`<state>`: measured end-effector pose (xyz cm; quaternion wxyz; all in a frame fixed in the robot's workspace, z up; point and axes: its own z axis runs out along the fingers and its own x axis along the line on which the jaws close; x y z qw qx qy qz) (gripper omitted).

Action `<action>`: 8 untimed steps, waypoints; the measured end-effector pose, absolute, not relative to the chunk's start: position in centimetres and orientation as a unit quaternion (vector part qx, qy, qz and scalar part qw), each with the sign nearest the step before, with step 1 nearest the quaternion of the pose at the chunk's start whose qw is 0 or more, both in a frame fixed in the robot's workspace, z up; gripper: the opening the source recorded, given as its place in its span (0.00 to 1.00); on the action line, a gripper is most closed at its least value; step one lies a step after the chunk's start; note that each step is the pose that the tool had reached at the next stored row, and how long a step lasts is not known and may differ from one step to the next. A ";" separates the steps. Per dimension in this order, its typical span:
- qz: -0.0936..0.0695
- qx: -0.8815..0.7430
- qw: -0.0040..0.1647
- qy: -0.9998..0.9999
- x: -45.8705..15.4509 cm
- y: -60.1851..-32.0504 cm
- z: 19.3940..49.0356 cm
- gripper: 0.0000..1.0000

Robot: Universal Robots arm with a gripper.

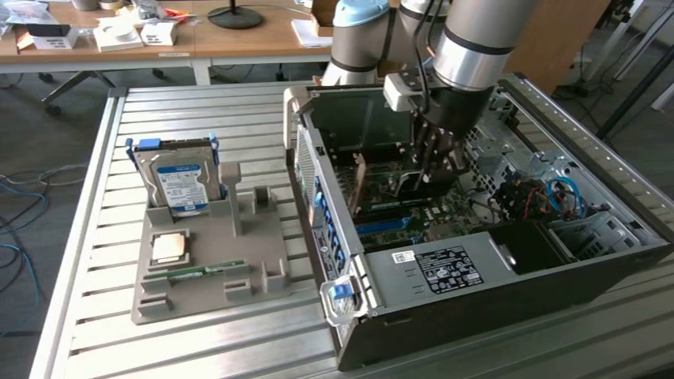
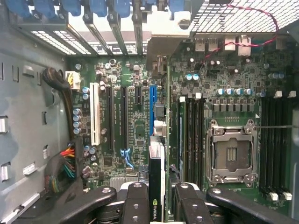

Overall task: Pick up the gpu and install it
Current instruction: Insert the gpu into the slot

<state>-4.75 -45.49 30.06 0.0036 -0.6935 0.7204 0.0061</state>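
The gripper [image 2: 161, 193] is inside the open computer case [image 1: 506, 260]. Its two black, segmented metal fingers [image 2: 138, 200] are closed on either side of the gpu [image 2: 155, 172]. From the wrist view the card is seen edge-on as a thin, flat slab with a dark face and a small green logo near the fingers. Its far end lines up with the long blue plastic slot [image 2: 153, 107] on the motherboard [image 2: 126, 79]. The angle is poor, so I cannot tell whether the card's edge is touching that slot or sitting just above it.

A long white slot [image 2: 96, 114] lies well to one side of the blue one, with narrow dark slots between them. On the other side is the square, silvery metal frame of the processor socket [image 2: 231, 149], with rows of thin black memory slots [image 2: 191, 135] next to it. A bundle of coloured wires [image 2: 63, 163] runs along the grey sheet-metal wall.

In the exterior view the case lies on its side on a ribbed aluminium surface [image 1: 95, 237]. A boxy power supply [image 1: 443, 268] with a black-and-white label sits at its near end. At the exterior view's left is a grey moulded holder [image 1: 263, 260]. A silver hard drive [image 1: 181, 183] with a blue-white label stands upright in it. A small square chip [image 1: 170, 249] and a narrow green memory stick [image 1: 200, 272] lie flat in its recesses.
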 end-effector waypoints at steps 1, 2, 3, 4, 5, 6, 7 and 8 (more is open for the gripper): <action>0.006 -0.694 0.004 0.720 -4.8 -45.5 30.0 0.26; 0.006 -0.694 0.004 0.720 -4.9 -45.5 30.0 0.26; 0.006 -0.694 0.004 0.720 -5.0 -45.5 29.9 0.26; 0.006 -0.694 0.004 0.720 -5.0 -45.5 29.8 0.26; 0.006 -0.694 0.004 0.720 -5.0 -45.5 29.8 0.26; 0.006 -0.694 0.004 0.720 -5.0 -45.5 29.7 0.26; 0.006 -0.694 0.004 0.720 -5.0 -45.5 29.7 0.26; 0.006 -0.694 0.004 0.720 -5.0 -45.5 29.7 0.26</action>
